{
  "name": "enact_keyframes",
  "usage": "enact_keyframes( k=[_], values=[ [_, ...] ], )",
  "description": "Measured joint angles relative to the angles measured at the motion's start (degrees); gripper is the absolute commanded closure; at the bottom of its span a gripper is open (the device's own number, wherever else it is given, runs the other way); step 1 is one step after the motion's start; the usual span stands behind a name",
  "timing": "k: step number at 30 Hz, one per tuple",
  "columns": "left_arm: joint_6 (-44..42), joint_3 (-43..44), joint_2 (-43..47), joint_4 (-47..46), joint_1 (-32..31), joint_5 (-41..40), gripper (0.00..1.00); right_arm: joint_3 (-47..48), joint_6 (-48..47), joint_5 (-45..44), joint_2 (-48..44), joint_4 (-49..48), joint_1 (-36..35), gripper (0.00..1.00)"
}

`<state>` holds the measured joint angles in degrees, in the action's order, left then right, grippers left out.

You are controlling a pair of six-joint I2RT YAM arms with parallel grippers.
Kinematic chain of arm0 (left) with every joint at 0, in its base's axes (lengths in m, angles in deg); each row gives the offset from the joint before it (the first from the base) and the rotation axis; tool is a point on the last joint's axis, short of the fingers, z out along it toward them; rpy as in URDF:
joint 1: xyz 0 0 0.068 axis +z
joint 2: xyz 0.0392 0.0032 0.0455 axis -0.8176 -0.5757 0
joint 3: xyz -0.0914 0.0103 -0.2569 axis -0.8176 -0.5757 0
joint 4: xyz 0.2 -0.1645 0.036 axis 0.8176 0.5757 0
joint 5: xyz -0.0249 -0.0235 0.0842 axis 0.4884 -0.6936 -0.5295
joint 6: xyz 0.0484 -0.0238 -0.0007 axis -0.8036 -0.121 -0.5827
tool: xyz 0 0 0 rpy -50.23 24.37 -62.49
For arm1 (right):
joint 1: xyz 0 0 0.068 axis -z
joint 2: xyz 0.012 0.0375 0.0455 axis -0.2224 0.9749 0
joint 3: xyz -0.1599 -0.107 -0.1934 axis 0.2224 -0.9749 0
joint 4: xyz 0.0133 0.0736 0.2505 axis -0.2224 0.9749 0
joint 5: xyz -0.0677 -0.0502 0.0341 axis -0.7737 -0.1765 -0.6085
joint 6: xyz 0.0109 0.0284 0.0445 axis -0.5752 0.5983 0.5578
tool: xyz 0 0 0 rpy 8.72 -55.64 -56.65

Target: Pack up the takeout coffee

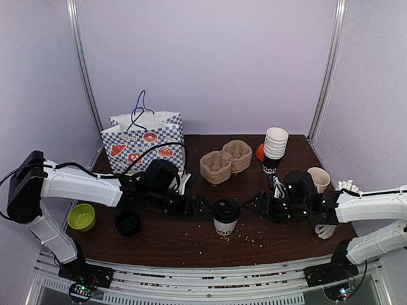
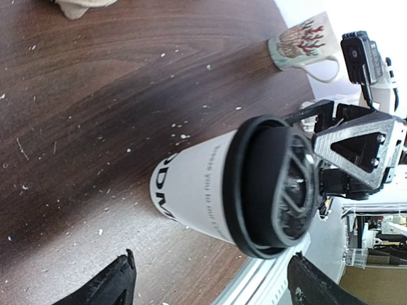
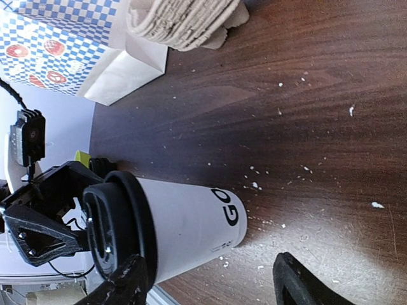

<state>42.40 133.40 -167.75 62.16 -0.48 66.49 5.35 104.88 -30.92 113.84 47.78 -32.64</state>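
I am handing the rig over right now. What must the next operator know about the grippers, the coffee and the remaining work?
Left gripper: open, close beside the takeout coffee, not gripping.
Right gripper: open, on the cup's other side.
Coffee: upright on the table, lid on, nearer than the pulp carrier; checkered bag back left.
Done: lid on.
Left: grasp and pack it.

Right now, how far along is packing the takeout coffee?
Done: the black plastic lid sits on the white-and-black paper cup, upright on the brown wooden table. In hand: nothing; the left gripper and right gripper are open, flanking the cup. Left: grip it and move it to the moulded cardboard cup carrier or the blue checked paper bag; neither holds it yet.
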Motion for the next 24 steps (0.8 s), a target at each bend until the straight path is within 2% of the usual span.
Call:
enact_keyframes(
  k=[24],
  values=[
    [0.1,1.0,-3.3,0.1,0.0,-0.5,0.18,-0.9,1.1,1.2,2.8,-3.3,0.0,0.27]
  ],
)
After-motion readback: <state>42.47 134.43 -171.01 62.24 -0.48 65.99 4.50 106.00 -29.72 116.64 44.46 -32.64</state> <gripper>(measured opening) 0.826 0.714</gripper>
